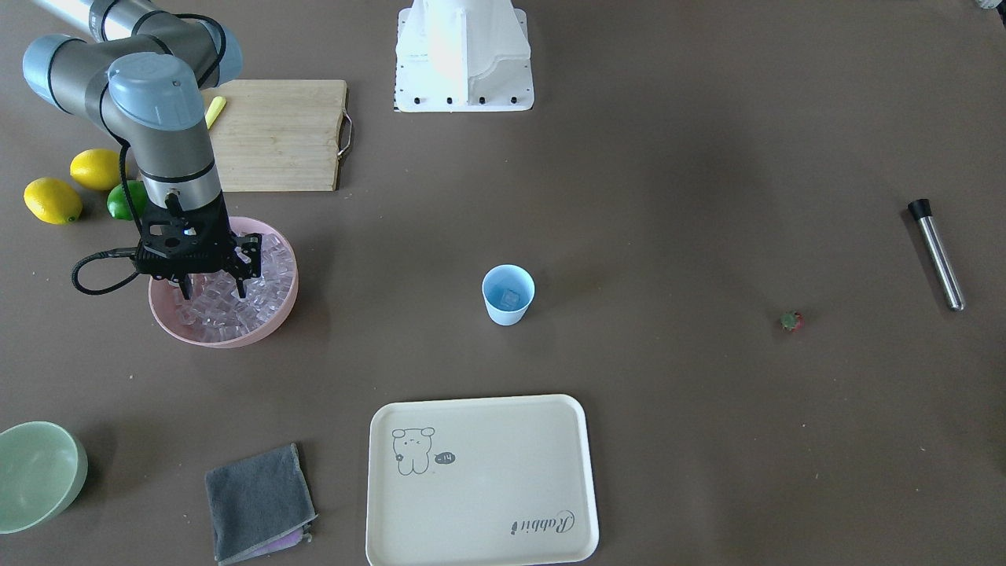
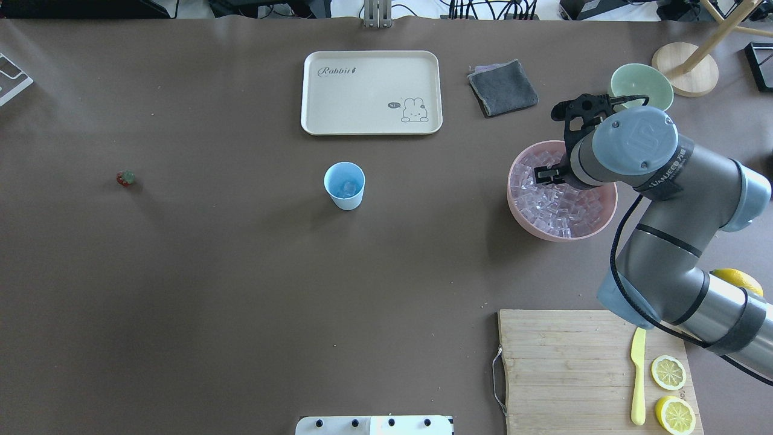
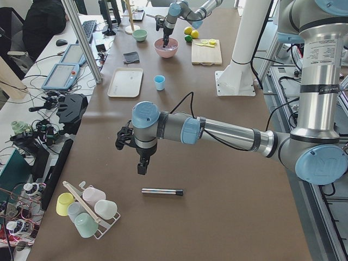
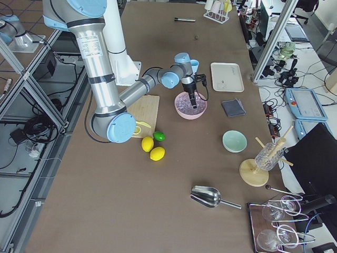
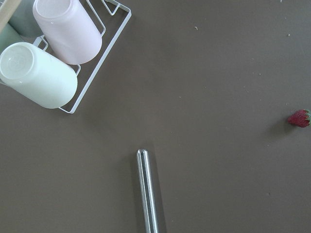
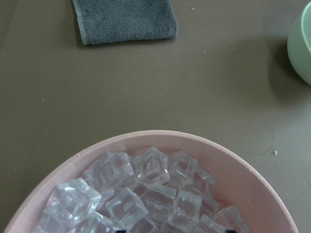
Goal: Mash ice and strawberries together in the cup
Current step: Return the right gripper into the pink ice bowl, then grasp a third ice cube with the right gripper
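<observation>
Right hand: you will find it spread, fingertips above the ice in the pink bowl.
Left hand: above the worktop, near a metal rod; whether spread or pressed together, you cannot tell.
Cup: upright mid-worktop, one cube inside.
Strawberry: on the worktop, well apart from the cup.

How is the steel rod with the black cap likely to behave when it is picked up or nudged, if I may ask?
The steel rod is a smooth cylinder lying flat, so a nudge would probably roll it. Its polished, shiny surface looks slippery, so a grip might slide. It appears rigid.
</observation>
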Available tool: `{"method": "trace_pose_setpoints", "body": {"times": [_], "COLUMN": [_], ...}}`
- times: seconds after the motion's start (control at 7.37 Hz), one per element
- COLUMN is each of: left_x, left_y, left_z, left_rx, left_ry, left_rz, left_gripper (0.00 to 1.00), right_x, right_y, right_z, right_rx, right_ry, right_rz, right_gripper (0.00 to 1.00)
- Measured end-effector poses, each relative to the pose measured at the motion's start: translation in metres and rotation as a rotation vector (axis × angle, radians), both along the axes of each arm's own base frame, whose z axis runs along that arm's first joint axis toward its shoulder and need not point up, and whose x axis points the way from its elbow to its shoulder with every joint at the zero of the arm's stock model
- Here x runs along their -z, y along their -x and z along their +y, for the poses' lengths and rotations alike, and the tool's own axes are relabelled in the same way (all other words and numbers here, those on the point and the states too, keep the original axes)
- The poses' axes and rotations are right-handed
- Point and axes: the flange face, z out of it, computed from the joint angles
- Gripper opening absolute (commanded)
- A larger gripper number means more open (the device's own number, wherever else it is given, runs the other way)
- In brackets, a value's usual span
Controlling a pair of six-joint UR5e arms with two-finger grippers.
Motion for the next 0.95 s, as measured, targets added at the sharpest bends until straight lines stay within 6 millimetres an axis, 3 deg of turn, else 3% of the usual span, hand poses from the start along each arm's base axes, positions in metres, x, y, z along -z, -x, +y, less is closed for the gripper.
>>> {"method": "trace_pose_setpoints", "body": {"times": [0.27,0.54,0.68,0.95], "left_x": [0.0,-0.001,-0.001,0.0], "left_y": [0.0,0.0,0.0,0.0], "left_z": [0.0,0.0,0.0,0.0], "left_rx": [0.0,0.0,-0.001,-0.001], "left_ry": [0.001,0.001,0.0,-0.001], "left_rz": [0.0,0.0,0.0,0.0], "left_gripper": [0.99,0.99,0.99,0.99], "right_x": [-0.004,-0.007,-0.01,-0.014], "right_y": [0.013,0.019,0.021,0.024], "right_z": [-0.012,-0.012,-0.01,-0.006], "right_rx": [-0.027,-0.029,-0.027,-0.024], "right_ry": [0.026,0.033,0.033,0.033], "right_rz": [-0.001,0.005,0.009,0.02], "right_gripper": [0.71,0.5,0.45,0.19]}}
